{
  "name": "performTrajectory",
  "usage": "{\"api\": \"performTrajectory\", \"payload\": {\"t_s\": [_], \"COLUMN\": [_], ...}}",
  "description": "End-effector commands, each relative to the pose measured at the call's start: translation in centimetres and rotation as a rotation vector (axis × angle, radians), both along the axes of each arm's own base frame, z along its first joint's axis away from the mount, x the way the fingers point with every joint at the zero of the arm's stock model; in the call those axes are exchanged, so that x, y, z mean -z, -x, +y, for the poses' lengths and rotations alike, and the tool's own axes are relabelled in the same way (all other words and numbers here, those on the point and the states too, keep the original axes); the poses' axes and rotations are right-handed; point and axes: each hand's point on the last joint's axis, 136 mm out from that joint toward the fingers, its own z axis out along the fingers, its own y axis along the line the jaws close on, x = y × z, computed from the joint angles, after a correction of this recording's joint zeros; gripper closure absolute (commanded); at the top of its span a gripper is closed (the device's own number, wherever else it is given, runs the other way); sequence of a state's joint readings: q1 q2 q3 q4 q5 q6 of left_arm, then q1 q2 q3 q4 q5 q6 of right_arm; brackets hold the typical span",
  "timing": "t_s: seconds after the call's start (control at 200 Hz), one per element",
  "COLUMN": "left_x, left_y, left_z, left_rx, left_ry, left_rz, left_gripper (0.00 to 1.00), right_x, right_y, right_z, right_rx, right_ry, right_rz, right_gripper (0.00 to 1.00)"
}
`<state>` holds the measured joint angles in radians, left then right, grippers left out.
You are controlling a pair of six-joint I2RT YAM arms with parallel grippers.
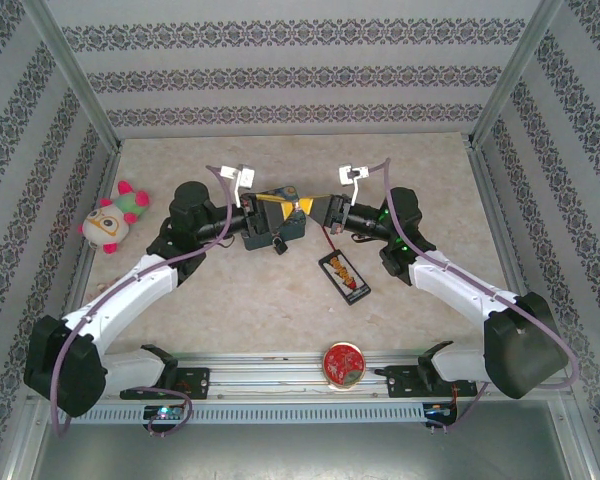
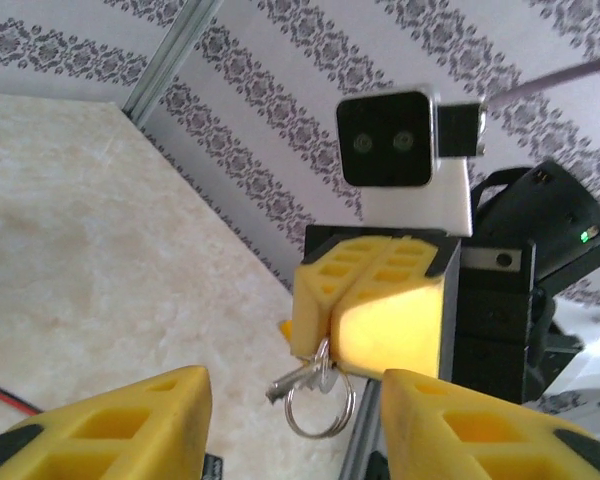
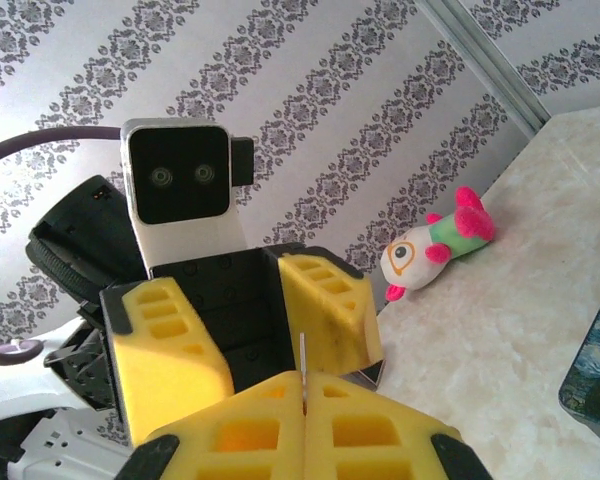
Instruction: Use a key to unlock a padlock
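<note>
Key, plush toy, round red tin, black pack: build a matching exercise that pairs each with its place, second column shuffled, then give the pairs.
Things:
1. key
2. plush toy
3. round red tin
4. black pack

Places:
A. at the left edge of the table
B. lying mid-table, label up
C. pinched in the shut right hand
D. middle of the near edge

Pairs: 1-C, 2-A, 3-D, 4-B
</note>
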<state>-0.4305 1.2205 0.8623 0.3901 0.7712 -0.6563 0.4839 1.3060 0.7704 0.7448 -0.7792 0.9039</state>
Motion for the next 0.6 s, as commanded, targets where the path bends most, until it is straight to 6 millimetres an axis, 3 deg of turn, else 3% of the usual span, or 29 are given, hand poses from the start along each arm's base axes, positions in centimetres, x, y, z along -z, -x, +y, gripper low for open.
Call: {"api": "performTrajectory", "payload": {"t_s": [0.0,0.595], "left_x": [-2.47,-1.97], "left_y": [0.01,0.12], "left_z": [0.17,-0.06], "left_rx": [0.028,0.072], "left_ry": [0.087,0.103], "left_rz": [-0.061,-0.045], "left_gripper": [0.56,0.74], "right_x": [-0.96,-1.64], "right_y": [0.37,0.12], "right_z": [0.12,0.26], "right_rx": [-0.026,-0.038], "right_ry": [-0.028,-0.07], "right_rz": [-0.038,-0.035], "right_gripper": [1.0,1.0]}}
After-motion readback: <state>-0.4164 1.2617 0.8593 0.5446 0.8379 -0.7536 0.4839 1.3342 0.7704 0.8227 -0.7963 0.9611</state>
